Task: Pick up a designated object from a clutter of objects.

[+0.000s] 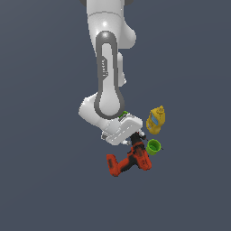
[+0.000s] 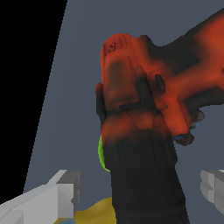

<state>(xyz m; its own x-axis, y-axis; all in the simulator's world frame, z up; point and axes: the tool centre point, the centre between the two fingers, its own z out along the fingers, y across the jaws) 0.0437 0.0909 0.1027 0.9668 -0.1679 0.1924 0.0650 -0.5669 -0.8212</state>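
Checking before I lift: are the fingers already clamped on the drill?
No. In the wrist view the fingers stand apart from the drill, gaps on both sides.

- The white arm point(image 1: 108, 76) reaches down from the top of the exterior view, wrist bent toward that view's right.
- The gripper point(image 2: 140, 192) points downward, its grey fingers point(image 2: 65, 194) spread wide apart.

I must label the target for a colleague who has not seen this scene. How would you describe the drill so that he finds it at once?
Start at the white robot arm and follow it down to the end effector. Directly beneath lies the red-orange, pistol-shaped power drill with black trim. It is larger than the small green cup and yellow bottle beside it.
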